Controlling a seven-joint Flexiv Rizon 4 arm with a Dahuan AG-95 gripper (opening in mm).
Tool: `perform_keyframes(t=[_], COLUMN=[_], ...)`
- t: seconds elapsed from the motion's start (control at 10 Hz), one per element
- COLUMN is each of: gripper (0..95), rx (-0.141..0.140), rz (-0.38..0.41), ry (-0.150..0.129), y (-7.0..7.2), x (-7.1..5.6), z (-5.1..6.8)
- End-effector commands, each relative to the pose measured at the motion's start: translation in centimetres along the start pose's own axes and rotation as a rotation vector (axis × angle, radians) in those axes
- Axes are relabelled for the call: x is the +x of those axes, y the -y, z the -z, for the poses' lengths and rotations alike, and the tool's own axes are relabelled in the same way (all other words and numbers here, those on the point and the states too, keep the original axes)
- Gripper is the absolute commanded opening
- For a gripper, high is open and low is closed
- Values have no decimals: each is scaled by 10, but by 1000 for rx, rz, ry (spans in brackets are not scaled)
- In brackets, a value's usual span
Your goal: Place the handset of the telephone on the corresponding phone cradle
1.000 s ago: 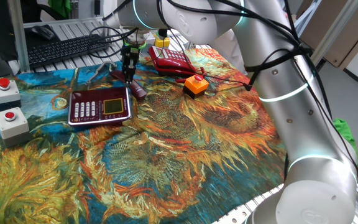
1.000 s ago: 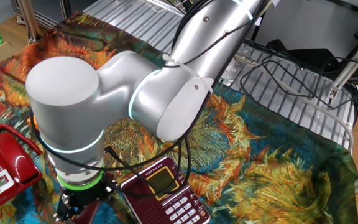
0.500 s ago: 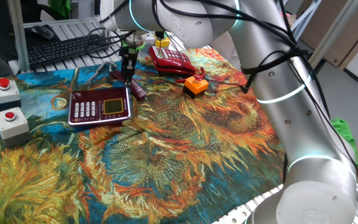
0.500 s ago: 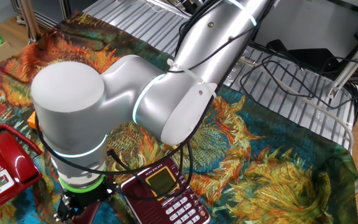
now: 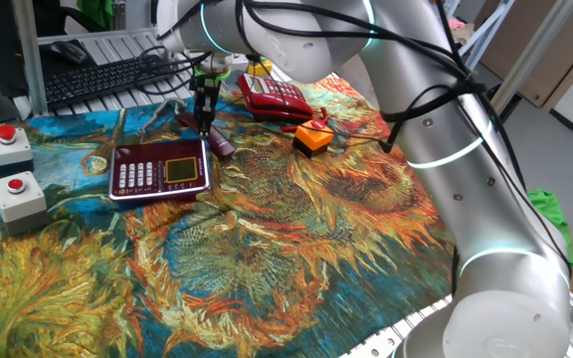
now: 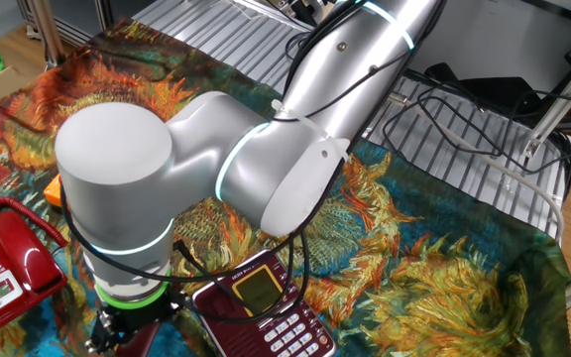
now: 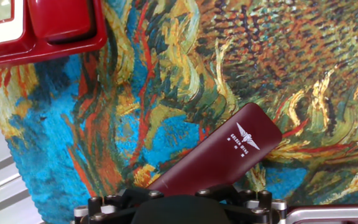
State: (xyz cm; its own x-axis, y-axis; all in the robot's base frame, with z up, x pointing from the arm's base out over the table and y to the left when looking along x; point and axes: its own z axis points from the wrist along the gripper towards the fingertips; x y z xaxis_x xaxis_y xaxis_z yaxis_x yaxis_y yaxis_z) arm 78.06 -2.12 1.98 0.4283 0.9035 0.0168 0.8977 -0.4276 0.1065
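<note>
The dark maroon handset (image 5: 205,136) lies flat on the patterned cloth, just behind the right rear corner of the phone cradle (image 5: 159,167). The cradle is a flat maroon base with white keys and a yellowish display, and it also shows in the other fixed view (image 6: 266,302). My gripper (image 5: 205,125) points straight down with its fingers at the handset's middle. In the hand view the handset (image 7: 219,155) runs diagonally and passes under the gripper's black body (image 7: 179,208), which hides the fingertips. I cannot tell whether the fingers clamp it.
A bright red telephone (image 5: 277,96) stands behind the handset and fills the hand view's top left (image 7: 42,25). An orange block (image 5: 313,136) sits to its right. Two grey boxes with red buttons (image 5: 13,169) stand at the left edge, and a keyboard (image 5: 107,78) lies behind the cloth.
The arm's upper joints have shifted slightly. The gripper and the handset stay where they were.
</note>
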Motion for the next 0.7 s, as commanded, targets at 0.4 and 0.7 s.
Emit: perform_keyframes(t=[0.4,0.7], gripper=[760,760], rx=[3,6], rz=[-10,2], ry=[1,7], y=[-2,-3], x=[-4,-5], z=[-6,-8])
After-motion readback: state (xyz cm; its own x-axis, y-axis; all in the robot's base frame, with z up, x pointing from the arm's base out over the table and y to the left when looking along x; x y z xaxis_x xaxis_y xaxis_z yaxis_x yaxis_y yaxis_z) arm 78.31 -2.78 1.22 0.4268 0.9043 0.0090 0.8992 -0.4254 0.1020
